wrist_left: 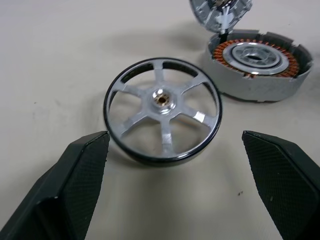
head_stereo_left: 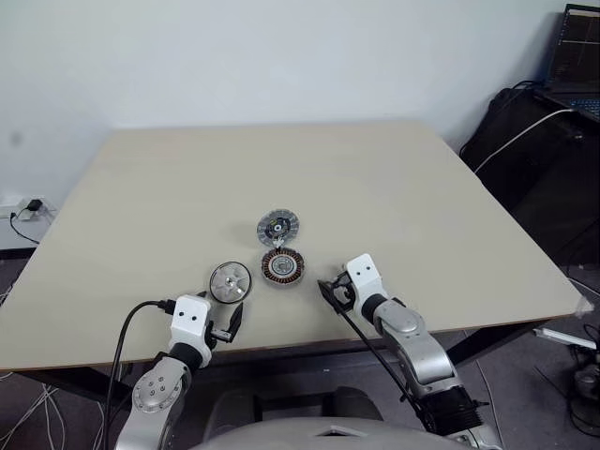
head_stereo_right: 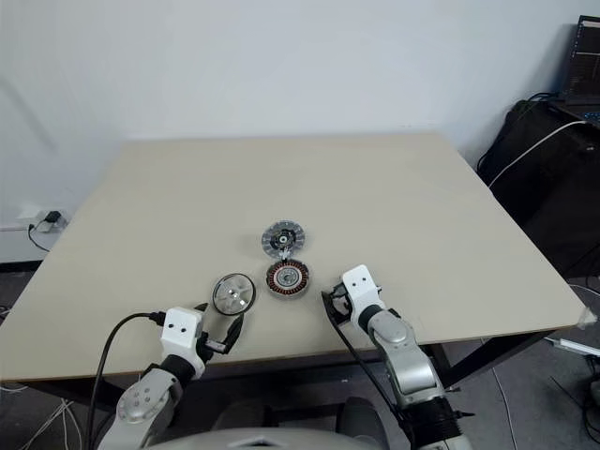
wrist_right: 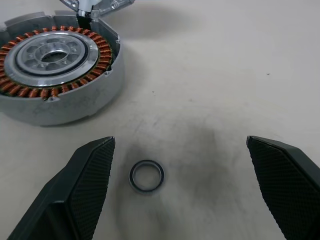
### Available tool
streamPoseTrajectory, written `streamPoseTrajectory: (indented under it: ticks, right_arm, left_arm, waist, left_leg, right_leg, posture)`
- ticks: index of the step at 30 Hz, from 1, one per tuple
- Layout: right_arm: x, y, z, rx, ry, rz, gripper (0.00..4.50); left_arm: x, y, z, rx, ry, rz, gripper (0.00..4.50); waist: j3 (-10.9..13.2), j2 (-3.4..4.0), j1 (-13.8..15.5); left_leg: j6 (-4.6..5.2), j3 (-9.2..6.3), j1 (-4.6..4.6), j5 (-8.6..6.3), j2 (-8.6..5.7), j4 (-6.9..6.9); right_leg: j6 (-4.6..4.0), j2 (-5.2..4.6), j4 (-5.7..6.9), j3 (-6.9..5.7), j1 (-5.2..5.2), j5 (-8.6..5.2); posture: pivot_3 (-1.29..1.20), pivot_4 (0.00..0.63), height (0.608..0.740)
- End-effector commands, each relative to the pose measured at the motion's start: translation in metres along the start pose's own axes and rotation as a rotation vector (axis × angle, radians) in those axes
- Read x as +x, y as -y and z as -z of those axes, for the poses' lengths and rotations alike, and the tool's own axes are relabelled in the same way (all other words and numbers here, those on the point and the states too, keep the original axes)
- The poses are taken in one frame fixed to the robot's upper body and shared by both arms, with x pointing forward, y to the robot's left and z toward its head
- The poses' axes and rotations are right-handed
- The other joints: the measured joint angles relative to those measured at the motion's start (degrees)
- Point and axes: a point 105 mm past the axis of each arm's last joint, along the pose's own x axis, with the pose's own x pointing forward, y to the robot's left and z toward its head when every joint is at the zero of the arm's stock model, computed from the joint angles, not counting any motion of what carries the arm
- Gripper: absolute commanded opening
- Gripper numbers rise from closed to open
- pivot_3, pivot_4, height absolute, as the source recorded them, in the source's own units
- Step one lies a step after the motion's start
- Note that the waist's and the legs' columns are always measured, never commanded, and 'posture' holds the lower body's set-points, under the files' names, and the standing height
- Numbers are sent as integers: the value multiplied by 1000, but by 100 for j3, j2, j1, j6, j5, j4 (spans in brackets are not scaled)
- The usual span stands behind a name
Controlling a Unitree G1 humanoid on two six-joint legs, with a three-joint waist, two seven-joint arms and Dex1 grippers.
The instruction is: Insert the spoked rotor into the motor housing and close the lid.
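Table (head_stereo_left: 394, 187): four parts grouped near front-centre edge. Housing (head_stereo_left: 282, 266) sits flat, copper windings up, pale centre visible. Lid (head_stereo_left: 277, 226) lies just behind housing, appears to touch its rim, tilted up on it per left wrist view; not closed. Rotor (head_stereo_left: 230, 281) lies flat on table, to robot's left of housing, close but apart; spokes & hub face up, dark rim around it. Small ring (wrist_right: 146, 176) rests on table in front of housing, between R fingers in R wrist view. L gripper (head_stereo_left: 230, 323) hovers just short of rotor, fingers (wrist_left: 60, 190) spread wide, holding nothing. R gripper (head_stereo_left: 330, 292) near housing's right side, jaws spread wide, empty.
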Motion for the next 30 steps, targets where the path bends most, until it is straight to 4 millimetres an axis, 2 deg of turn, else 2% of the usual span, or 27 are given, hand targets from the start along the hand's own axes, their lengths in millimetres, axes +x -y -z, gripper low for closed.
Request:
streamPoseTrajectory:
  ticks: [1, 11, 14, 23, 24, 30]
  right_arm:
    - [5, 0, -6, 5, 13, -1, 4500]
    - [3, -8, 17, 45, -69, -23, 4500]
    - [3, -9, 18, 54, -73, -22, 3890]
    - [3, -15, 16, 103, -73, -50, 913]
    - [2, -16, 16, 106, -75, -53, 691]
    - [-2, -19, 8, 115, -55, -74, 676]
  left_arm:
    - [1, 1, -11, 11, 49, -2, 4474]
    - [0, 3, -10, 7, 43, 2, 4474]
    - [0, 3, -10, 8, 41, 4, 4500]
    - [0, 3, -9, 10, 40, 7, 4500]
    - [0, 3, -9, 10, 39, 7, 4500]
    - [-1, 3, -9, 10, 38, 5, 4500]
  waist:
    - [0, 1, -1]
    - [-10, 2, -16]
    - [-12, 3, -12]
    - [-25, 1, -7]
    - [-25, 1, -8]
    - [-25, 2, -3]
  left_leg:
    - [0, -1, 0, 0, 0, 0]
    - [-1, 0, 2, 0, 1, 0]
    - [-1, 0, 2, 0, 1, 0]
    - [-1, -1, 4, 0, 2, 0]
    - [-1, -1, 4, 0, 2, 0]
    - [-1, 0, 3, -1, 2, -1]
  right_leg:
    - [0, 0, 0, 0, 0, 0]
    - [0, 1, 1, 1, 1, 0]
    - [0, 1, 1, 1, 1, 0]
    - [0, -1, 2, 0, 4, 0]
    - [0, -1, 2, 0, 4, 0]
    - [0, -1, 0, 0, 3, 0]
  posture:
    - [0, 0, 740]
    - [0, 0, 740]
    - [0, 0, 740]
    - [0, 0, 740]
    - [0, 0, 740]
    - [0, 0, 740]
